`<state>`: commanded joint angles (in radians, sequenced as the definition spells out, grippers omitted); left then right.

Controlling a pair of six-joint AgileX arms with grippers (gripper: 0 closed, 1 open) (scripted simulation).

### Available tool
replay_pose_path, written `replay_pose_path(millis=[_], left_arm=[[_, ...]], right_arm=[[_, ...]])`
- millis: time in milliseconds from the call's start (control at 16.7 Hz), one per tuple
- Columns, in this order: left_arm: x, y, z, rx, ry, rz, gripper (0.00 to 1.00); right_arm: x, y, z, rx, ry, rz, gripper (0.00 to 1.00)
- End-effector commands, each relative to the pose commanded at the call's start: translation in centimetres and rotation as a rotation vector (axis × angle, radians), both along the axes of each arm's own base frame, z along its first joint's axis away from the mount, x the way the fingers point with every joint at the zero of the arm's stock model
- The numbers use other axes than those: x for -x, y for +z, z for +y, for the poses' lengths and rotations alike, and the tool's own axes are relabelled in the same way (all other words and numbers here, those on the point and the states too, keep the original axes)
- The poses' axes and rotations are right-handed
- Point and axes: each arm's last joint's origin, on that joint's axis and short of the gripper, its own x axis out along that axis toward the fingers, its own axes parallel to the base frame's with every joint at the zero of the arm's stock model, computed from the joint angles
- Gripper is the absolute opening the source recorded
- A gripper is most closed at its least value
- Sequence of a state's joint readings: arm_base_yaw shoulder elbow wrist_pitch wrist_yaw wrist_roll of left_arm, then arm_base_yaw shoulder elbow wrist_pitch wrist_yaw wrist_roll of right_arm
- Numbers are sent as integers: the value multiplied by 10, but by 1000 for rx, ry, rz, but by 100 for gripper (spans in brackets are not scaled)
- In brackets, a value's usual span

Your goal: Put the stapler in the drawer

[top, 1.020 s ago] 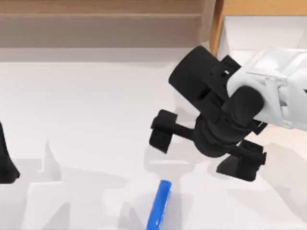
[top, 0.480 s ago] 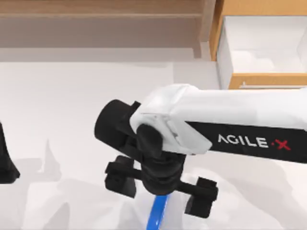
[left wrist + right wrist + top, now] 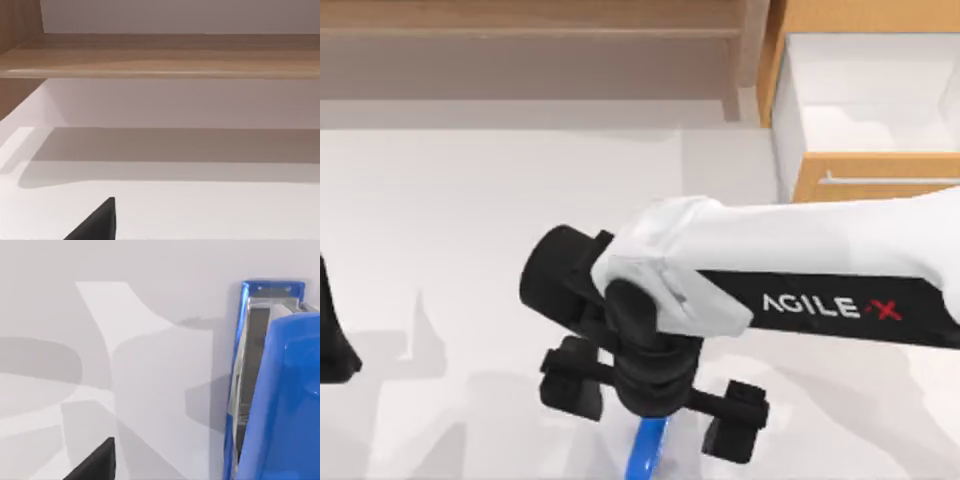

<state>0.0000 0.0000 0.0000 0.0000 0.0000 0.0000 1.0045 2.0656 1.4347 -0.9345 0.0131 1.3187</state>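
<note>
Right gripper (image 3: pixel 653 398), fingers spread apart, poised directly over the stapler (image 3: pixel 646 452), which lies on the table (image 3: pixel 470 250) well short of the open drawer (image 3: pixel 850 178). Risk: an off-centre closure could skid this slim, glossy bar sideways. Left arm parked far from the stapler.

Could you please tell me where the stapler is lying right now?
In the top view the stapler lies on the white table at the bottom edge, near the middle, directly beneath the right gripper, well short of the open drawer at upper right.

The right arm (image 3: pixel 820 270) carries "AGILE·X" in white and red lettering on its black band.
</note>
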Motion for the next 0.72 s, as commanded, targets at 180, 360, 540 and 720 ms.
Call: replay_pose_path(millis=[180,360,540,720], left_arm=[[0,0,0,0,0,0,100],[0,0,0,0,0,0,100],[0,0,0,0,0,0,100],[0,0,0,0,0,0,100]], right_arm=[[0,-24,0,-4,0,-2,100],[1,-29,0,0,0,0,100],[1,-29,0,0,0,0,85],[1,-29,0,0,0,0,62]])
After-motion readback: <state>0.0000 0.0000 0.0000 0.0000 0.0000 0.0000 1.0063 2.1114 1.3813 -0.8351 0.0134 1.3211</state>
